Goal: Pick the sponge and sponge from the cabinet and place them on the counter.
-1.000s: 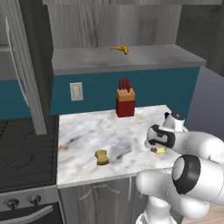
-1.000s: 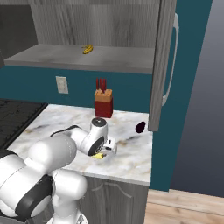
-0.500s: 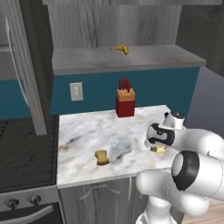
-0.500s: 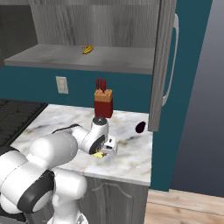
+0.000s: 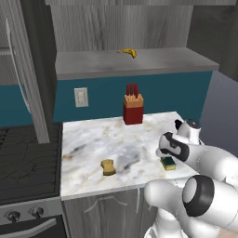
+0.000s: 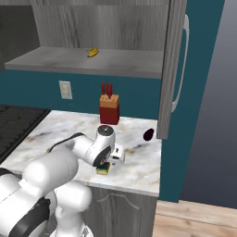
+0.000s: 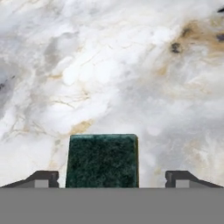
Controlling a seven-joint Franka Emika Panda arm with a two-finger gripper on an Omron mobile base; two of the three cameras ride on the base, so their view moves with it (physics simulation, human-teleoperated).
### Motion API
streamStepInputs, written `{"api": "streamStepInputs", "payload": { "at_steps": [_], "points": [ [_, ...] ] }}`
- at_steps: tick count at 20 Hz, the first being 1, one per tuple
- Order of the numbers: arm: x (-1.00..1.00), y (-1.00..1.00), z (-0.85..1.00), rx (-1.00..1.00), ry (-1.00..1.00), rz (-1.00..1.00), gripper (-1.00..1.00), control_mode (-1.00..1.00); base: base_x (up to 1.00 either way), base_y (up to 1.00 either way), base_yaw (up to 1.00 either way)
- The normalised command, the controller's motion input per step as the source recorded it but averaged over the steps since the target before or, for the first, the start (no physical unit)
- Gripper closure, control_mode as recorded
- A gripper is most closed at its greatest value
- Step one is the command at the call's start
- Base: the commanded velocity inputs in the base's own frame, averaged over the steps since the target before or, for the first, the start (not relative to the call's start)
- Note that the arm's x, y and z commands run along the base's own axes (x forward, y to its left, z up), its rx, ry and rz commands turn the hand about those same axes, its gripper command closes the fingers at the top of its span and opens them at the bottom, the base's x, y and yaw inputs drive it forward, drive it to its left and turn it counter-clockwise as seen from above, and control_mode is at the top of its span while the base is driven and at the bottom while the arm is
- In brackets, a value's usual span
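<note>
The rectangular yellow sponge with a dark green top [image 5: 168, 163] [image 6: 102, 170] [image 7: 103, 159] lies flat on the marble counter [image 5: 107, 139] [image 6: 136, 169] [image 7: 109, 65] near its front right edge. My gripper [image 5: 166, 157] [image 6: 109, 163] [image 7: 113, 179] hangs just above it, open, one fingertip on either side with a gap to the sponge. The tan-yellow sponge with a pinched waist [image 5: 108, 167] rests further left, by the counter's front edge. Above, the dark grey cabinet stands with its doors [image 5: 28, 69] [image 6: 173, 65] swung open over a grey shelf [image 5: 153, 62] [image 6: 55, 60].
A banana [image 5: 127, 52] [image 6: 93, 53] lies on the cabinet shelf. A red knife block [image 5: 133, 109] [image 6: 109, 109] stands at the counter's back. A small dark object [image 6: 148, 134] sits near the right door. The black stovetop [image 5: 23, 158] [image 6: 18, 122] borders the counter's left.
The jaws have spread wide and let go of the green-topped sponge, which now rests on the counter. The arm has hardly moved.
</note>
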Motion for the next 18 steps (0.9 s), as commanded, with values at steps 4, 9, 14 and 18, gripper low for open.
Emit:
{"api": "streamStepInputs", "payload": {
  "at_steps": [4, 9, 14, 18],
  "points": [
    [-0.06, 0.07, 0.00, -0.01, -0.08, 0.00, -1.00, -1.00, 0.00, 0.00, 0.00],
    [-0.39, 0.00, 0.36, 0.00, -0.19, 0.03, -1.00, -1.00, 0.00, 0.00, 0.00],
    [-0.44, 0.02, 0.68, 0.00, -0.22, 0.04, -1.00, -1.00, 0.00, 0.00, 0.00],
    [-0.38, 0.06, 0.75, 0.00, -0.21, 0.06, -1.00, -1.00, 0.00, 0.00, 0.00]
  ]
}}
